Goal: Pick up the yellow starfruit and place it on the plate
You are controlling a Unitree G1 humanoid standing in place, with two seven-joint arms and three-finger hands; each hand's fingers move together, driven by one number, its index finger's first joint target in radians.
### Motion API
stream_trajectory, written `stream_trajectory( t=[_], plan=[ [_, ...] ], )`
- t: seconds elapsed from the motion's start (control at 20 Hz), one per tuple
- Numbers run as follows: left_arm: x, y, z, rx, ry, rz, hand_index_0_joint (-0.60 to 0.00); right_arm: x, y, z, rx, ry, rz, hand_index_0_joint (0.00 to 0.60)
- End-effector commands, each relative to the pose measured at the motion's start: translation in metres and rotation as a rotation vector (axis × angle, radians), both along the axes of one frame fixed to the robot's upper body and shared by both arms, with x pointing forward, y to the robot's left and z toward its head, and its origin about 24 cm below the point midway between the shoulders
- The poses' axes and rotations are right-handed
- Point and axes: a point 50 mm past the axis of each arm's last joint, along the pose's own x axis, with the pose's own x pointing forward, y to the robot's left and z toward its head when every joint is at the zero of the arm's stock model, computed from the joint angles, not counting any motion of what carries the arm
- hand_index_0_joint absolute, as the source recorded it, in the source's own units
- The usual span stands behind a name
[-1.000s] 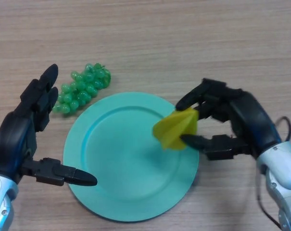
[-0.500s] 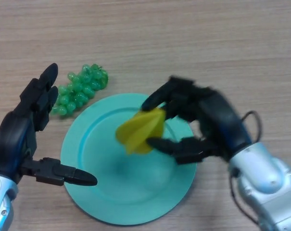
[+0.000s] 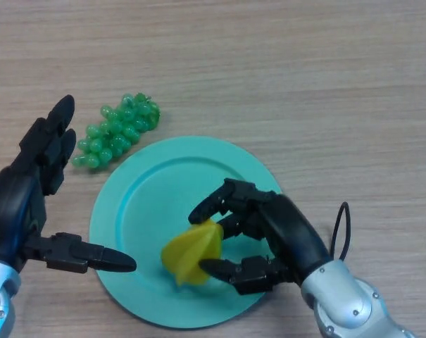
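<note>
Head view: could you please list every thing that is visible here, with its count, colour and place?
starfruit: one, yellow, over the near part of the plate, pinched in the right hand
plate: one, teal, middle of the table
grapes: one bunch, green, on the table just beyond the plate's far left rim
table: one, light wood grain, under everything
left hand: one, black, open, at the view's left beside the plate, holding nothing
right hand: one, black, over the plate's near right part, fingers and thumb curled round the starfruit
</note>
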Motion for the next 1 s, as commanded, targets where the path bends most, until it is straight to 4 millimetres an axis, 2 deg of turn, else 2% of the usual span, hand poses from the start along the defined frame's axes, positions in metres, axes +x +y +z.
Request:
stream_trajectory(
  t=[0.05, 0.1, 0.15, 0.2, 0.25, 0.3, 0.45, 0.55, 0.6, 0.75, 0.8, 0.9, 1.0],
  plan=[
    [-0.002, 0.011, 0.035, 0.001, -0.217, 0.062, 0.000, 0.000, 0.005, 0.040, 0.043, -0.277, 0.046, 0.600],
    [-0.002, 0.011, 0.035, 0.001, -0.220, 0.064, 0.000, 0.000, 0.005, 0.041, 0.032, -0.286, 0.056, 0.450],
    [-0.002, 0.010, 0.036, 0.000, -0.224, 0.065, 0.000, 0.000, 0.006, 0.042, 0.017, -0.299, 0.071, 0.350],
    [-0.001, 0.009, 0.036, 0.000, -0.232, 0.066, 0.000, -0.001, 0.006, 0.046, -0.003, -0.343, 0.099, 0.201],
    [-0.001, 0.008, 0.037, 0.000, -0.236, 0.065, 0.000, 0.000, 0.006, 0.050, -0.019, -0.383, 0.117, 0.100],
    [0.000, 0.006, 0.039, 0.003, -0.255, 0.061, 0.000, 0.003, 0.001, 0.064, -0.035, -0.469, 0.119, 0.000],
    [0.000, 0.004, 0.041, 0.005, -0.268, 0.058, 0.000, 0.008, -0.015, 0.082, -0.010, -0.523, 0.071, 0.000],
    [0.000, 0.002, 0.041, -0.006, -0.273, 0.053, 0.000, 0.009, -0.033, 0.093, -0.002, -0.533, 0.025, 0.000],
    [-0.001, 0.002, 0.042, -0.012, -0.259, 0.043, 0.000, 0.007, -0.048, 0.094, -0.017, -0.533, -0.011, 0.000],
    [-0.003, 0.001, 0.043, -0.024, -0.253, 0.024, 0.000, -0.001, -0.073, 0.089, -0.006, -0.517, -0.071, 0.000],
    [-0.005, 0.002, 0.043, -0.042, -0.230, 0.014, 0.000, -0.009, -0.086, 0.087, 0.057, -0.467, -0.105, 0.000],
    [-0.007, 0.002, 0.043, -0.049, -0.234, 0.017, 0.000, -0.019, -0.097, 0.088, 0.177, -0.403, -0.159, 0.000],
    [-0.005, 0.001, 0.043, -0.045, -0.222, 0.013, 0.000, -0.024, -0.103, 0.092, 0.196, -0.392, -0.179, 0.000]
  ],
)
